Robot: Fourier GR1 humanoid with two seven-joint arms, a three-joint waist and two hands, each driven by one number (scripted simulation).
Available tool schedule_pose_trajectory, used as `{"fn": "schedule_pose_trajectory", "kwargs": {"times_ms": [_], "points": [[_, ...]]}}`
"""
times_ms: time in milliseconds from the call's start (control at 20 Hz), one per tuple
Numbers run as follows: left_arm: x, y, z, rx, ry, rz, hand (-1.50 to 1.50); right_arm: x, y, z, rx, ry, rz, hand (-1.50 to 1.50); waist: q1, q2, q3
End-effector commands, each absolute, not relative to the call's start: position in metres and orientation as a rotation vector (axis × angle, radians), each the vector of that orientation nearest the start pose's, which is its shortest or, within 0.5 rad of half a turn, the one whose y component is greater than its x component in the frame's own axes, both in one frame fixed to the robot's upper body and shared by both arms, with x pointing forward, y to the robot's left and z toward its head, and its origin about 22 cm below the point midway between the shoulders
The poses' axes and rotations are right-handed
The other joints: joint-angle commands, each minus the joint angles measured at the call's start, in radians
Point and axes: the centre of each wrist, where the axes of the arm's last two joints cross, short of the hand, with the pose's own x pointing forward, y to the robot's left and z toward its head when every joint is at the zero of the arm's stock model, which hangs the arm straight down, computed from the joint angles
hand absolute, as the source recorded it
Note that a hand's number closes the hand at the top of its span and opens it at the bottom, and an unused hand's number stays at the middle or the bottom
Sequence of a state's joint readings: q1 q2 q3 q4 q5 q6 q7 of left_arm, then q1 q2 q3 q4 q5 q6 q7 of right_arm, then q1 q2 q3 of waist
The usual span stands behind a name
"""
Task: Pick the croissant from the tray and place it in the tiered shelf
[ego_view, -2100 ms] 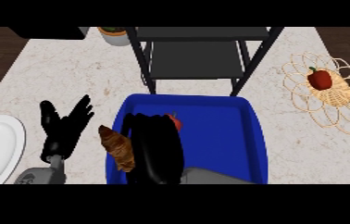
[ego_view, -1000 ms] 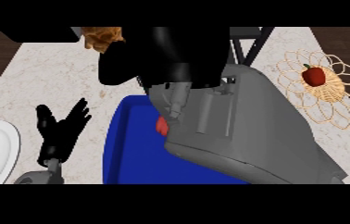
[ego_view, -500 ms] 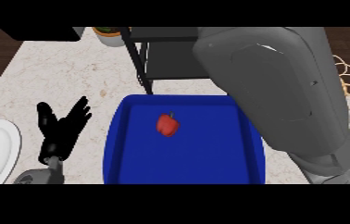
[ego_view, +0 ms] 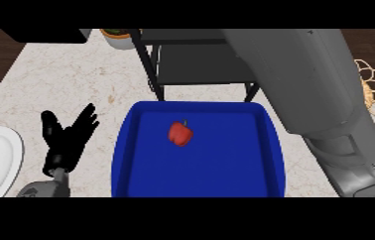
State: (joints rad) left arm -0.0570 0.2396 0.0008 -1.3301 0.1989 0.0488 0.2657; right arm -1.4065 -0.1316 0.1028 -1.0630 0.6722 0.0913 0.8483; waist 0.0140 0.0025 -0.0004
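The blue tray (ego_view: 124, 150) lies on the counter in front of me and holds only a red pepper (ego_view: 180, 134). The croissant shows nowhere in the head view. Behind the tray stands the black tiered shelf (ego_view: 198, 65). My grey right forearm (ego_view: 307, 85) runs from the lower right up over the shelf's right side and past the picture's top, so the right hand is out of sight. Left of the tray, my left hand (ego_view: 66, 140) rests open with its fingers up and holds nothing.
A white plate (ego_view: 6, 157) pokes in at the left edge. A small pot (ego_view: 117, 36) stands at the back, left of the shelf. A wire basket (ego_view: 364, 88) is partly hidden behind my right forearm at the right edge.
My right hand lifted the croissant off the tray and carried it up towards the shelf; both have since left the view. The forearm has shifted right, uncovering the shelf. The left hand stayed still.
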Motion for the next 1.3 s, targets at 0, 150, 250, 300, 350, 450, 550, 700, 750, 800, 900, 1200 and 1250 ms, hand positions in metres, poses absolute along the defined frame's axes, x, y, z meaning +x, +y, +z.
{"fn": "schedule_pose_trajectory", "kwargs": {"times_ms": [0, 150, 250, 300, 350, 450, 550, 700, 750, 800, 900, 1200, 1250], "points": [[0.261, 0.29, -0.021, 0.09, -1.111, 0.039, 0.0, 0.397, -0.034, 0.337, -0.884, -1.591, 0.668, 1.5, 0.002, 0.001, 0.0], [0.247, 0.29, -0.025, 0.1, -1.134, 0.032, 0.0, 0.413, -0.04, 0.317, -0.91, -1.573, 0.645, 1.5, 0.008, 0.001, 0.0], [0.259, 0.269, -0.026, 0.086, -1.119, 0.042, 0.0, 0.423, -0.055, 0.317, -0.924, -1.578, 0.663, 1.5, 0.005, 0.003, 0.0], [0.253, 0.286, -0.027, 0.077, -1.11, 0.018, 0.0, 0.424, -0.052, 0.325, -0.916, -1.57, 0.664, 1.5, 0.007, 0.003, 0.0], [0.252, 0.285, -0.032, 0.085, -1.117, 0.035, 0.0, 0.427, -0.063, 0.315, -0.903, -1.579, 0.663, 1.5, 0.001, 0.001, 0.0], [0.246, 0.282, -0.033, 0.079, -1.122, 0.028, 0.0, 0.428, -0.048, 0.313, -0.908, -1.622, 0.646, 1.5, 0.009, 0.003, 0.0], [0.26, 0.285, -0.028, 0.092, -1.135, 0.028, 0.0, 0.436, -0.053, 0.306, -0.907, -1.62, 0.685, 1.5, 0.006, 0.004, -0.001], [0.25, 0.281, -0.033, 0.087, -1.135, 0.045, 0.0, 0.432, -0.049, 0.319, -0.877, -1.654, 0.671, 1.5, 0.005, 0.001, 0.0], [0.268, 0.3, -0.023, 0.096, -1.125, 0.03, 0.0, 0.437, -0.052, 0.299, -0.861, -1.659, 0.686, 1.5, 0.0, 0.003, 0.0], [0.249, 0.286, -0.021, 0.092, -1.108, 0.027, 0.0, 0.435, -0.058, 0.315, -0.879, -1.647, 0.68, 1.5, 0.004, -0.001, 0.0], [0.256, 0.301, -0.031, 0.071, -1.118, 0.021, 0.0, 0.441, -0.045, 0.311, -0.861, -1.64, 0.675, 1.5, 0.014, 0.006, -0.001], [0.243, 0.302, -0.025, 0.086, -1.113, 0.032, 0.0, 0.443, -0.074, 0.308, -0.862, -1.634, 0.578, 1.5, 0.002, -0.002, 0.001], [0.233, 0.3, -0.04, 0.086, -1.108, 0.033, 0.0, 0.436, -0.051, 0.311, -0.822, -1.636, 0.466, 1.5, 0.007, -0.001, 0.0]]}}
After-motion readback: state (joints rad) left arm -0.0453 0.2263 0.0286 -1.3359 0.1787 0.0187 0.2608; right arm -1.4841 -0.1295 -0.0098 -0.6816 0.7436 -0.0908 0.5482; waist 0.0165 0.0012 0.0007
